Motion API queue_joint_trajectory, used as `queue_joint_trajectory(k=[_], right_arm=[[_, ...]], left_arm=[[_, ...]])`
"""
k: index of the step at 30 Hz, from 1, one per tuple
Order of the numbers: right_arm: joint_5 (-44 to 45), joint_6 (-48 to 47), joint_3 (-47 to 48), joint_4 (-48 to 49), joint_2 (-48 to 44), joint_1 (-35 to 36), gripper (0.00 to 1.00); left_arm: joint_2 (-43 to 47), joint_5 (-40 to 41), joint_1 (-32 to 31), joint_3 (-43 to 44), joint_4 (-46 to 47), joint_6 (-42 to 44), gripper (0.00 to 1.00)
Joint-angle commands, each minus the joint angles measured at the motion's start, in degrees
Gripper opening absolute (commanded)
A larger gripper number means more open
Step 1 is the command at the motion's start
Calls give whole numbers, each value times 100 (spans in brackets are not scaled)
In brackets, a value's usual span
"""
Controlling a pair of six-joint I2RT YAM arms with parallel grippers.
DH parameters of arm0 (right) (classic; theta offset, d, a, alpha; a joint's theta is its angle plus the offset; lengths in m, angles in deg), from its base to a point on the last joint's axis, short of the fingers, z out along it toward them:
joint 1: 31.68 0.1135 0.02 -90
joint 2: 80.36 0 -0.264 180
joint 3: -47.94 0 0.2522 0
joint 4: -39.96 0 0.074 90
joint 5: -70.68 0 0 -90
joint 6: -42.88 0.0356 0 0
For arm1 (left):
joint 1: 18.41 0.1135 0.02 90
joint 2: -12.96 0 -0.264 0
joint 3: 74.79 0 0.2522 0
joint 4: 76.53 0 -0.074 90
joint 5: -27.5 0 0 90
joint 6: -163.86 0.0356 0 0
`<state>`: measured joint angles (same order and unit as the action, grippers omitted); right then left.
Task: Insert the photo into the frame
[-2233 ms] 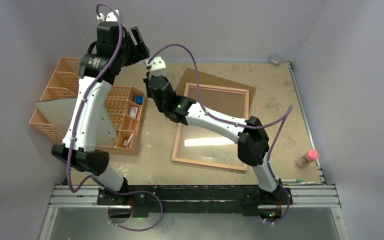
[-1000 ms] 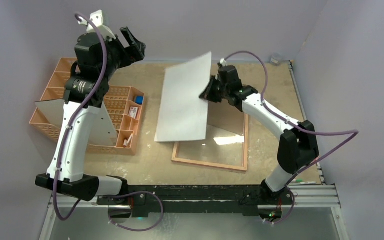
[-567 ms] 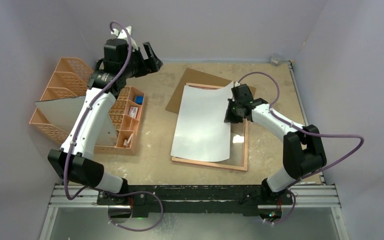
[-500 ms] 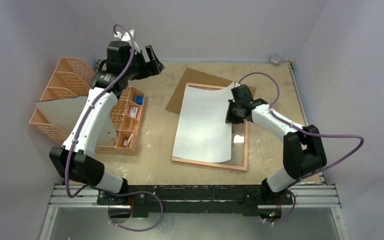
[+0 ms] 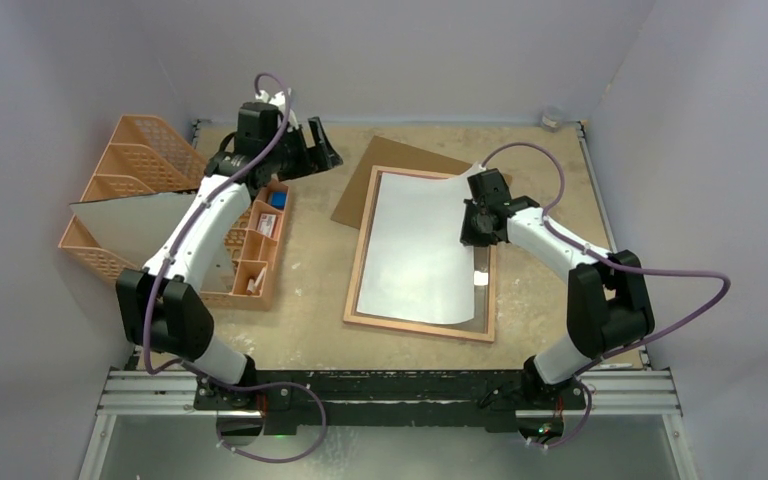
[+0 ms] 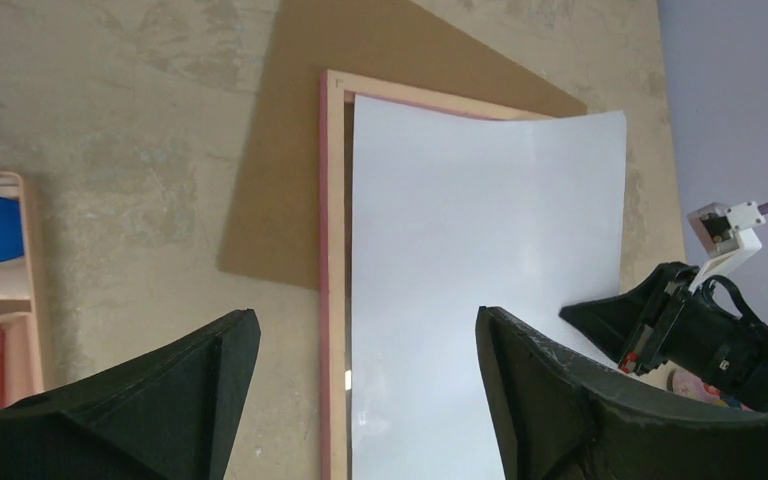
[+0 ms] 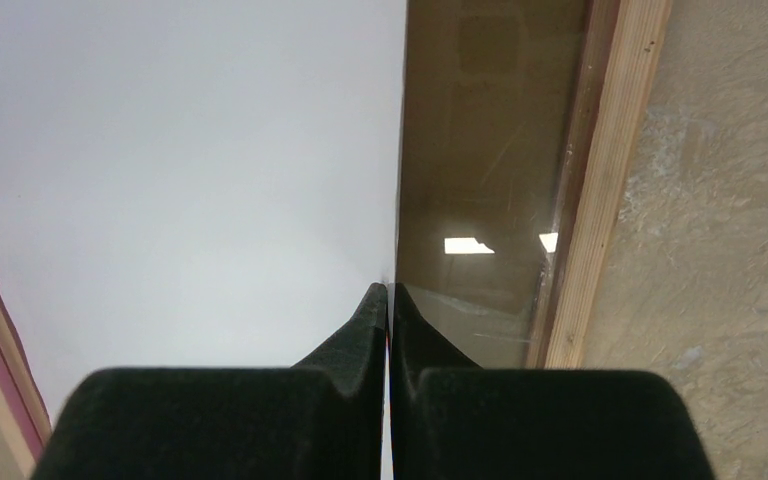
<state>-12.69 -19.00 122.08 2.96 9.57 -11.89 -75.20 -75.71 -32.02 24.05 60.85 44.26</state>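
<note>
photo 1 | frame 1 | board 1 | organiser 1 | grey sheet 1 | arms 2

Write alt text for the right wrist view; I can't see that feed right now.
The right gripper is shut on the right edge of the photo, whose white back fills the left of the view. To its right a strip of clear pane lies uncovered, then the wooden rim of the frame and the table.

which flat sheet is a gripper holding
The white photo, pinched at its right edge by the right gripper; no gripper touches the brown board or grey sheet.
</note>
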Motion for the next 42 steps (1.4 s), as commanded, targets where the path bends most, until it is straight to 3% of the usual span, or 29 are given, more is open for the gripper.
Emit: queue_joint_trajectory(k=[1, 7, 13, 20, 26, 34, 37, 42], right_arm=[[-298, -127, 29, 146, -48, -19, 0], [-899, -39, -50, 367, 69, -17, 0], [-675, -23, -62, 260, 138, -18, 2], [-88, 8, -27, 73, -1, -11, 52], [801, 92, 35, -315, -85, -18, 66], [2288, 379, -128, -512, -265, -12, 92], [2201, 464, -230, -280, -234, -27, 98], [1600, 700, -387, 253, 18, -106, 99]], left_arm=[[-209, -525, -1, -436, 449, -145, 82], [-517, -1031, -100, -1193, 977, -277, 82], [-872, -1136, -275, -1564, 1234, -324, 82], [-979, -942, -353, -1491, 1188, -262, 81], [-1070, -852, -375, -1459, 1092, -198, 81], [-1283, -743, -453, -1435, 1044, -151, 81], [-1440, -791, -516, -1392, 1034, -142, 81], [-1701, -771, -657, -1283, 1031, -172, 81]])
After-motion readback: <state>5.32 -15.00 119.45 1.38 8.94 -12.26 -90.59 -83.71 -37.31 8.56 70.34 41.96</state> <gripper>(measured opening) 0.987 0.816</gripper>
